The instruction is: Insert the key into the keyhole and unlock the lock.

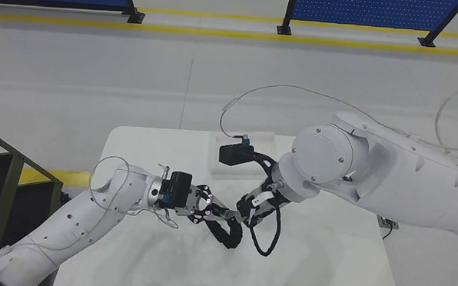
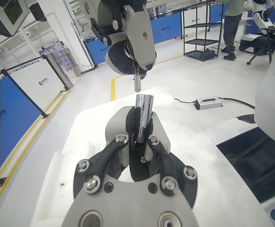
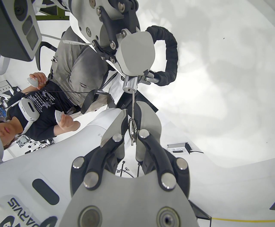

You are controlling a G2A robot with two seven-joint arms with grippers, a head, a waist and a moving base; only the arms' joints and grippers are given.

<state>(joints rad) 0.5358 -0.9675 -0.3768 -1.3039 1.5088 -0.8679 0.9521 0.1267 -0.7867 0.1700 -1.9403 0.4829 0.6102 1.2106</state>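
Centrally, item one: lock [image 2: 144, 107], a chrome cylinder with a black padded cable loop [image 3: 171, 55] coming off it, held up over the white table [image 1: 136, 150]. Left gripper [image 2: 141, 115]: fingers pressed onto the lock's barrel from both sides, gripping its rear half, with the keyhole face pointing away from that wrist. Key [image 2: 137, 80]: silver with a thin blade, roughly in line with the lock's axis, tip right at the keyhole face; whether the tip has entered the slot cannot be told. Right gripper [image 3: 133, 120]: directly facing the lock's keyhole end, fingers pinched on the key's head, blade sticking out toward the lock. Key ring [image 3: 132, 126]: hangs from the key's head between those fingers, on the side away from the lock. Table: lies beneath the lock and both grippers.
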